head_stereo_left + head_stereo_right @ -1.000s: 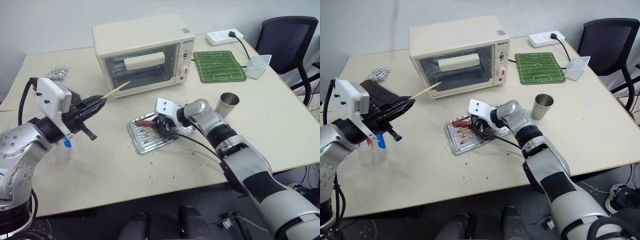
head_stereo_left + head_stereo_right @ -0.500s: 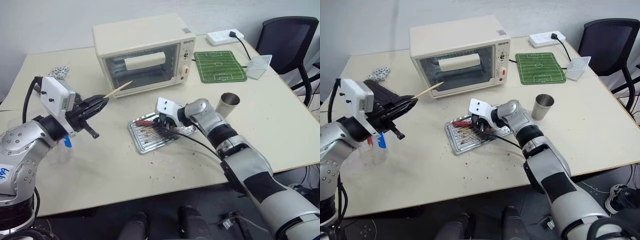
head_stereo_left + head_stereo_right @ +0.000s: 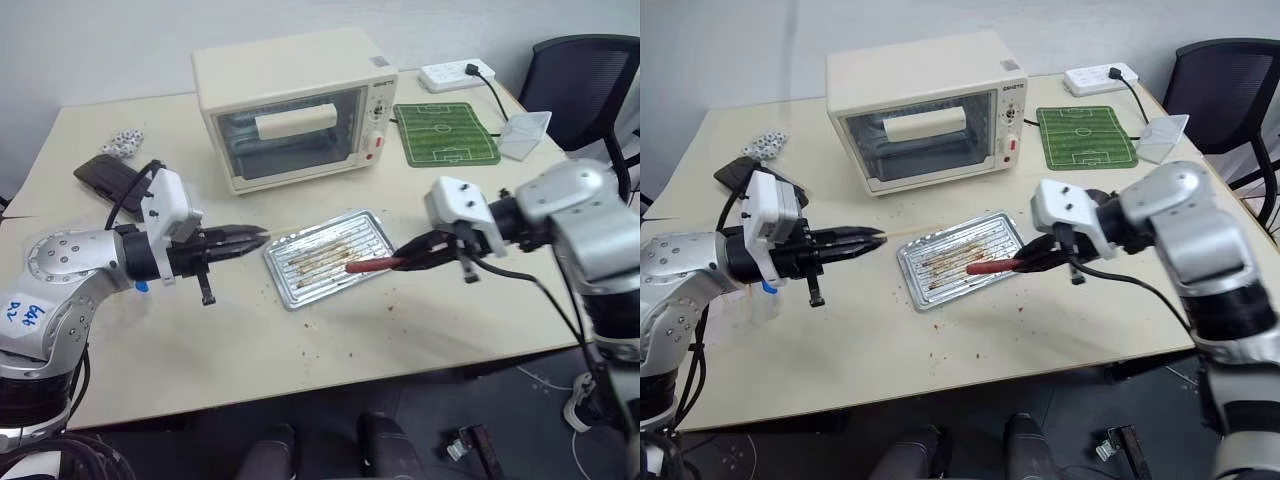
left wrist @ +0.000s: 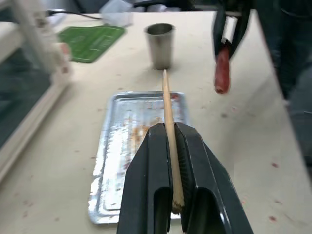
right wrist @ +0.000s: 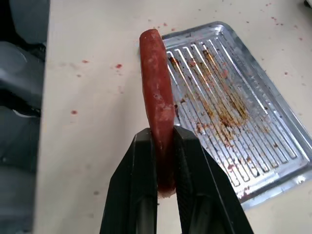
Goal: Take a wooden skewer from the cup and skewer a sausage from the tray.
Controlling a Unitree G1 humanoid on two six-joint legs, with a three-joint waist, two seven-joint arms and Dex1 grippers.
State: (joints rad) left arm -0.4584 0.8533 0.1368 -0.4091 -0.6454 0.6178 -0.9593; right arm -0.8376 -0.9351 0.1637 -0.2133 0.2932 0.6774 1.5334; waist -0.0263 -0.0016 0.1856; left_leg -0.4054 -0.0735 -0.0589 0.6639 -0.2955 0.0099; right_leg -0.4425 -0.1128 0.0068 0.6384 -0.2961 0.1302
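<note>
My left gripper (image 3: 258, 237) is shut on the wooden skewer (image 4: 168, 117), held near its blunt end. The stick lies about level and points across the tray (image 3: 320, 255) toward the sausage (image 3: 372, 265). My right gripper (image 3: 407, 262) is shut on one end of that glossy red-brown sausage and holds it in the air just off the tray's right edge, free end toward the skewer's tip. The ribbed tray holds only brown greasy residue. In the left wrist view the metal cup (image 4: 161, 44) stands upright beyond the tray's far end. A gap separates skewer tip and sausage.
A cream toaster oven (image 3: 290, 105) stands behind the tray. A green football-pitch mat (image 3: 445, 132), a power strip (image 3: 455, 72) and a clear plastic piece (image 3: 525, 132) lie at the back right. A black chair (image 3: 590, 70) stands off the table's corner. A dark flat object (image 3: 105, 178) lies at the left.
My right gripper has lifted the sausage out of the tray and drawn it back to the right. My left gripper has swung the skewer round from pointing at the oven to pointing across the tray.
</note>
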